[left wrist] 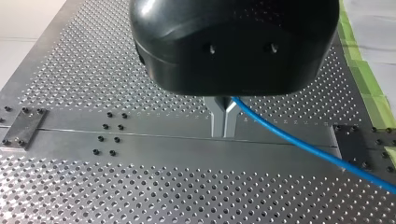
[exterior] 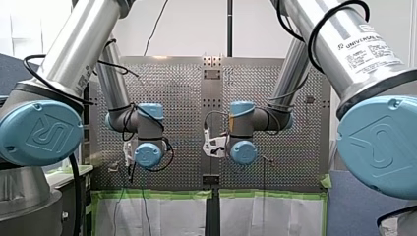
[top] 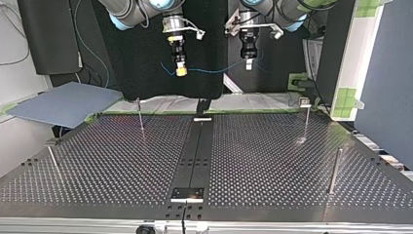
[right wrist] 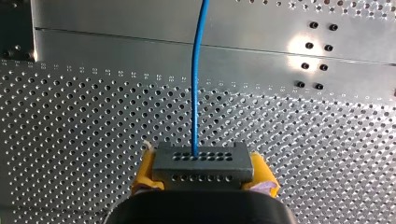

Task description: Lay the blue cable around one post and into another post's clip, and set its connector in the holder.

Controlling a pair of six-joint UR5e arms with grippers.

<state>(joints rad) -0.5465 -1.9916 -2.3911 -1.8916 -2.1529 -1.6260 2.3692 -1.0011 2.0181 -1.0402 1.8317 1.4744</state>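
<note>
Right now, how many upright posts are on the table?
4, in the top view: far-left post, near-left post, far-right post, near-right post. None seems hidden.

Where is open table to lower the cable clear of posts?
Top view: bare perforated plate between the centre strip and the clip post, and between the strip and the thin post. Crowded at far edge, where my right gripper holds the connector and my left gripper the blue cable.
</note>
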